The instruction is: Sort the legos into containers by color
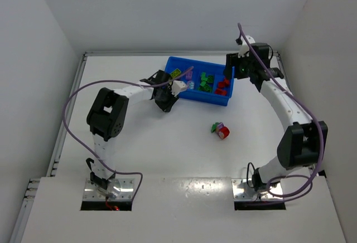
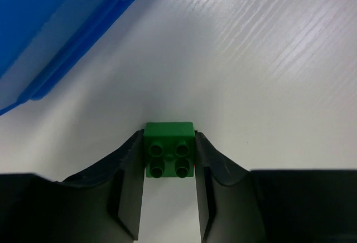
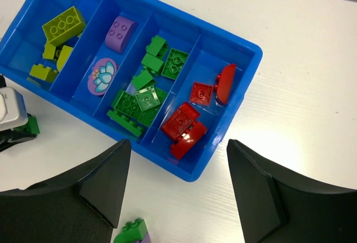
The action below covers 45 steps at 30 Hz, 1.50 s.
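My left gripper (image 2: 169, 140) is shut on a green lego (image 2: 169, 158), studs facing the camera, close to the white table beside the near-left corner of the blue tray (image 2: 50, 37). In the top view it (image 1: 167, 101) sits just left of the tray (image 1: 226, 99). My right gripper (image 3: 177, 145) is open and empty, above the tray's far right corner. The compartments hold yellow-green (image 3: 62, 25), purple (image 3: 120, 31), green (image 3: 139, 95) and red (image 3: 181, 121) legos. A small green, purple and red cluster (image 1: 220, 130) lies on the table.
The green and purple end of the loose cluster (image 3: 133, 232) shows below my right gripper. The left gripper's white camera housing (image 3: 10, 109) sits at the tray's left. White walls enclose the table, with a metal rail (image 1: 67, 115) along the left.
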Tool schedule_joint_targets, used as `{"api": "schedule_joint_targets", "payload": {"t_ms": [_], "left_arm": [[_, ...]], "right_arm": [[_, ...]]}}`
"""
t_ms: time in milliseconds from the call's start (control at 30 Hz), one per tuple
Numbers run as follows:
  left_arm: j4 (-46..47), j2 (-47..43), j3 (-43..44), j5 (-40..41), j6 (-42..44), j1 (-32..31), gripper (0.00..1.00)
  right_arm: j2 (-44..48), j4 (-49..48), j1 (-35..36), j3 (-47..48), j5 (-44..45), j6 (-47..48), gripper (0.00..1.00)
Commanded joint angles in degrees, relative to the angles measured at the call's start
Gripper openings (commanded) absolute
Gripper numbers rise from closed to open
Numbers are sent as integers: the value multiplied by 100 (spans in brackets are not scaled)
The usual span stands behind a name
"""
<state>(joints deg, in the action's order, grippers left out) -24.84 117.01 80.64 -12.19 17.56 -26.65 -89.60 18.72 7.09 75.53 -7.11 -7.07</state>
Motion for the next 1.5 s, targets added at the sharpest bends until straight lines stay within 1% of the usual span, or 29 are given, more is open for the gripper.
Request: {"api": "schedule_joint_targets", "payload": {"t_ms": [0, 33, 67, 100, 133, 167, 200, 267, 300, 333, 367, 400, 433, 467, 500, 567, 600, 700, 733, 867, 1000, 1033, 1100, 1133, 1167, 1267, 1300, 1400, 1467], "left_arm": [[-64, -151, 162, -117, 124, -50, 25], [-65, -257, 102, -448, 177, -50, 15], [-65, -536, 101, -660, 230, -50, 12], [-65, -713, 101, -1123, 282, -50, 10], [-65, -889, 101, -1346, 283, -50, 10], [-65, -1204, 171, -1496, 222, -120, 10], [-65, -1303, 450, -1654, -22, -199, 10], [-4, -1356, 846, -1655, -366, -269, 10], [49, -1278, 1057, -1655, -698, -270, 10], [49, -1173, 1503, -1586, -815, -270, 10], [49, -1050, 1716, -1516, -929, -322, 10], [49, -779, 2075, -1454, -1061, -323, 10], [49, -637, 2226, -1453, -1062, -323, 10], [-20, -479, 2384, -1453, -1123, -323, 10], [-82, -147, 2734, -1453, -1210, -271, 10], [-153, 180, 3079, -1453, -1290, -270, 10], [-214, 495, 3385, -1453, -1395, -270, 10], [-214, 1032, 3852, -1506, -1536, -270, 10], [-214, 1034, 3958, -1506, -1536, -270, 10], [-267, 1692, 4407, -1401, -1660, -270, 11], [-267, 2044, 4671, -1216, -1712, -270, 32], [-267, 2045, 4741, -1068, -1712, -270, 50], [-214, 2106, 4742, -901, -1773, -270, 63], [-214, 2107, 4742, -752, -1774, -270, 75], [-214, 2107, 4742, -689, -1835, -270, 80], [-214, 1932, 4540, -636, -1897, -217, 86], [-162, 1722, 4357, -636, -1897, -217, 87], [5, 1152, 3838, -574, -1967, -95, 87], [111, 851, 3600, -574, -2151, 1, 87]], "right_arm": [[259, -53, -41, -38, -44, 83, 70], [259, -53, -93, -99, -44, 83, 70], [329, -53, -94, -160, -44, 83, 70], [443, 8, -164, -257, -44, 135, 70], [522, 9, -164, -336, -44, 136, 70], [627, 139, -251, -433, -44, 136, 70], [854, 210, -339, -668, -166, 136, 70], [1093, 447, -427, -924, -464, 136, 70], [1207, 553, -428, -1169, -675, 284, 70], [1408, 676, -506, -1294, -947, 424, 70], [1515, 964, -559, -1399, -1541, 600, 70], [1620, 1097, -560, -1627, -1826, 924, 70], [1848, 1212, -560, -1751, -2238, 1040, 70], [1946, 1413, -560, -1952, -2390, 1154, 70], [2034, 1528, -560, -2032, -2495, 1408, 70], [2244, 1818, -560, -2147, -2619, 1638, 70], [2315, 1898, -560, -2217, -2620, 1839, 70], [2430, 2311, -490, -2218, -2690, 2235, 70], [2482, 2390, -429, -2218, -2690, 2315, 70], [2483, 2653, -428, -2218, -2620, 2526, 70], [2404, 2786, -358, -2165, -2620, 2833, 70], [2317, 2856, -279, -2165, -2620, 2834, 70], [2228, 2856, -200, -2165, -2620, 2974, 70], [2132, 2856, -86, -2113, -2620, 3096, 70], [2035, 2856, -33, -2112, -2567, 3098, 70], [1859, 2856, 221, -2112, -2567, 3168, 70], [1798, 2856, 283, -2112, -2567, 3220, 70], [1560, 2795, 591, -2112, -2461, 3273, 70], [1394, 2725, 731, -2112, -2243, 3273, 71]]}}
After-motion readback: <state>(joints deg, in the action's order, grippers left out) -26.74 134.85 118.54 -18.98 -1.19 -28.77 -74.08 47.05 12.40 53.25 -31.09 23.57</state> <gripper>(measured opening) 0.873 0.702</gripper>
